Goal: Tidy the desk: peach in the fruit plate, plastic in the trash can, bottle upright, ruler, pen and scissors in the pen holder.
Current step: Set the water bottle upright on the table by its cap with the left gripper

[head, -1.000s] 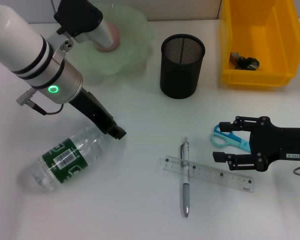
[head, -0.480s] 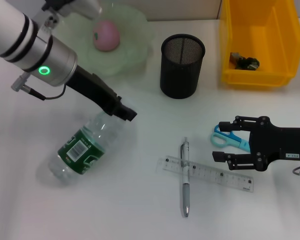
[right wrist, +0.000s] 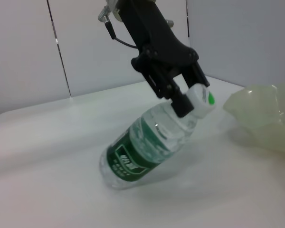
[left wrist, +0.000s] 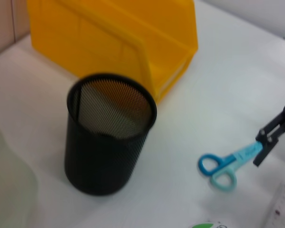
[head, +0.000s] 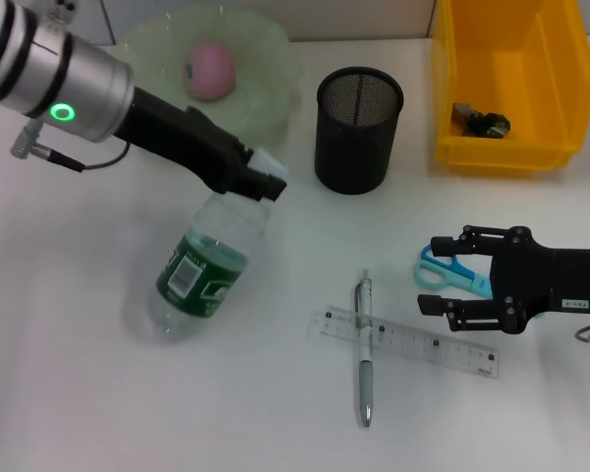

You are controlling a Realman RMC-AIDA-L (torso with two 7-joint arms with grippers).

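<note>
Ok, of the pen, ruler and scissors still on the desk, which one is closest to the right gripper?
The scissors: their blue handles lie just beside the right gripper, between its fingers. The ruler and the pen crossing it lie nearer the robot.

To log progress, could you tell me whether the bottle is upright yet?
Not yet: the bottle is tilted, its neck held by the left gripper.

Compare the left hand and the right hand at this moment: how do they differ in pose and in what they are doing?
The left hand is shut on the neck of the bottle, tilting it up off the table; the right hand holds nothing. The left hand's fingers are closed, while the right hand's are open. The left hand is near the fruit plate; the right hand rests beside the scissors, above the ruler. Both are black and over the white table.
</note>
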